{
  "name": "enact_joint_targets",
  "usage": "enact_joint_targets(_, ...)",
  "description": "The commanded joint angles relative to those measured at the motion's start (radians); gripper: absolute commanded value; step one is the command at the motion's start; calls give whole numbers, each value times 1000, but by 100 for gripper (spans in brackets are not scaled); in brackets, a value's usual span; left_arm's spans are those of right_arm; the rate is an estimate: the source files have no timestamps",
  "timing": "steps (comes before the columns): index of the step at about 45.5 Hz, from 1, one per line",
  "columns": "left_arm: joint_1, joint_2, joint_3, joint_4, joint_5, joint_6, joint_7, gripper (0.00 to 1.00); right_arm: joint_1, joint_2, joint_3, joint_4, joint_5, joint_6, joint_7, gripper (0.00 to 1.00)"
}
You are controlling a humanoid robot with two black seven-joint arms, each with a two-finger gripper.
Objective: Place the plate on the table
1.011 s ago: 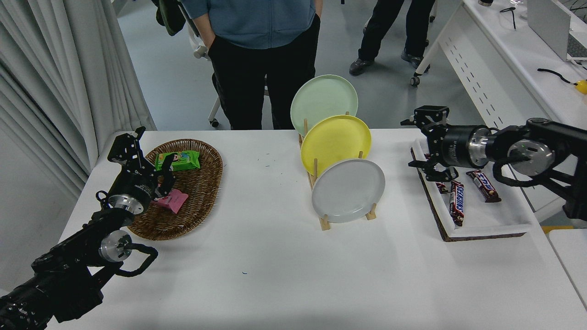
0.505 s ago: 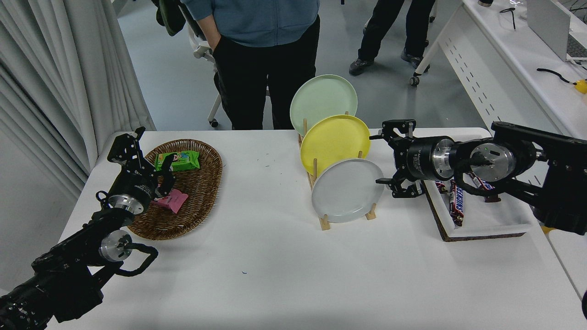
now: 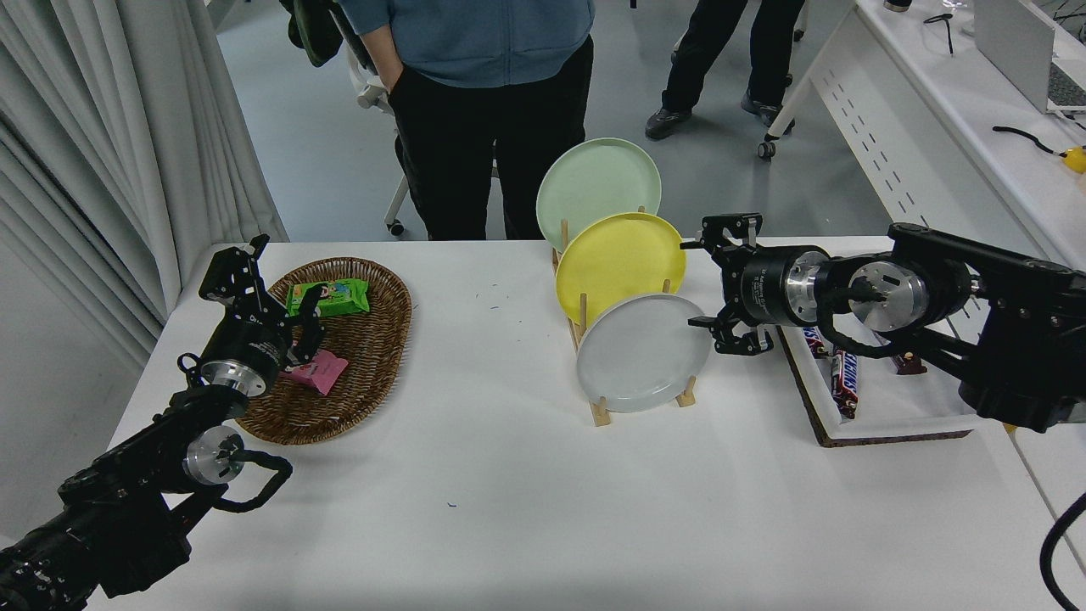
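The light-grey plate [image 3: 642, 352] stands on edge in the front slot of a wooden rack [image 3: 599, 412] on the white table [image 3: 526, 509]. A yellow plate [image 3: 619, 261] and a pale green plate [image 3: 597, 181] stand behind it in the same rack. My right gripper [image 3: 711, 284] is open, pointing left, just right of the grey plate's upper right rim, its lower finger close to the rim. My left gripper [image 3: 276, 280] is parked open over the wicker basket [image 3: 373, 356] at the left.
The basket holds a green packet [image 3: 329, 296] and a pink packet [image 3: 319, 372]. A white tray [image 3: 899, 407] with chocolate bars [image 3: 843, 375] lies under my right arm. Two people stand beyond the far edge. A white perforated desk [image 3: 925, 127] is at the right.
My right arm has swung left from over the tray to the grey plate's right rim. The gripper stays open. The left arm has not moved.
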Motion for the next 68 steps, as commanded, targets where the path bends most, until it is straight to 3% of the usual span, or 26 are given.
enact_joint_targets(1, 0, 0, 0, 0, 0, 0, 0, 100, -4, 51, 3, -47, 3, -12, 0, 94)
enact_joint_targets(9, 0, 0, 0, 0, 0, 0, -1, 100, -23, 86, 19, -72, 4, -20, -1, 93)
enact_joint_targets(13, 0, 0, 0, 0, 0, 0, 0, 100, -24, 94, 22, -73, 3, -26, -1, 77)
enact_joint_targets(34, 0, 0, 0, 0, 0, 0, 0, 100, -64, 123, 95, -84, 8, -77, -1, 75)
enact_joint_targets(40, 0, 0, 0, 0, 0, 0, 0, 100, -63, 125, 95, -90, 0, -78, -1, 64)
enact_joint_targets(50, 0, 0, 0, 0, 0, 0, 0, 100, -55, 125, 97, -89, 8, -80, -4, 55)
enact_joint_targets(68, 0, 0, 0, 0, 0, 0, 0, 100, -53, 125, 105, -87, 14, -84, -36, 51)
